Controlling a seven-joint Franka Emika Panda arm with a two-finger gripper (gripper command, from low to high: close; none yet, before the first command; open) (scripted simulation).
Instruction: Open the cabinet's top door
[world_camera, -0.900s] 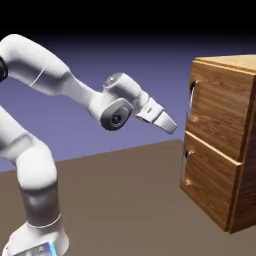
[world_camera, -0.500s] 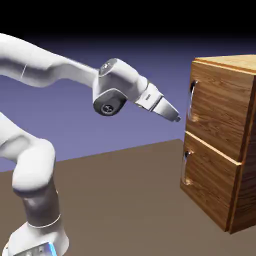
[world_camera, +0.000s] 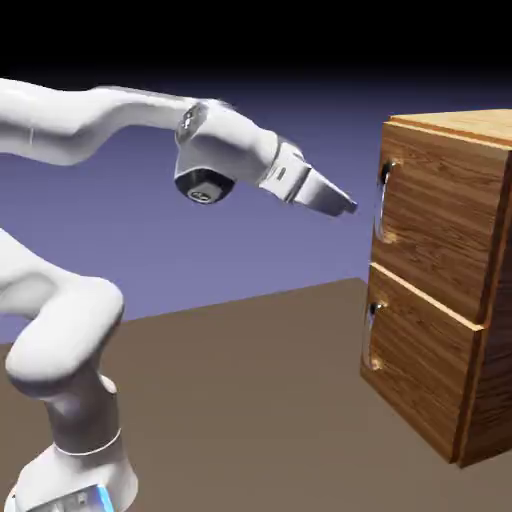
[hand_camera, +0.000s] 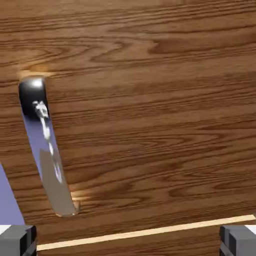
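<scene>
The square wood-grain top door (world_camera: 443, 220) is shut, the upper of 2 front panels on the boxy brown wooden cabinet (world_camera: 485, 400), at the exterior view's right. The white 2-finger hand (world_camera: 350, 209) hangs just beside the curved silver metal handle (world_camera: 382, 205), fingers wide apart, gripping nothing. In the hand view the handle lies left of the middle.

The door looks rigid and fairly light, likely swinging with a steady pull rather than a jerk. The smooth, polished metal could be slippery, so take hold mid-bar, 1 finger either side, clear of the 2 mounts, and let the grip turn as the door swings.
</scene>
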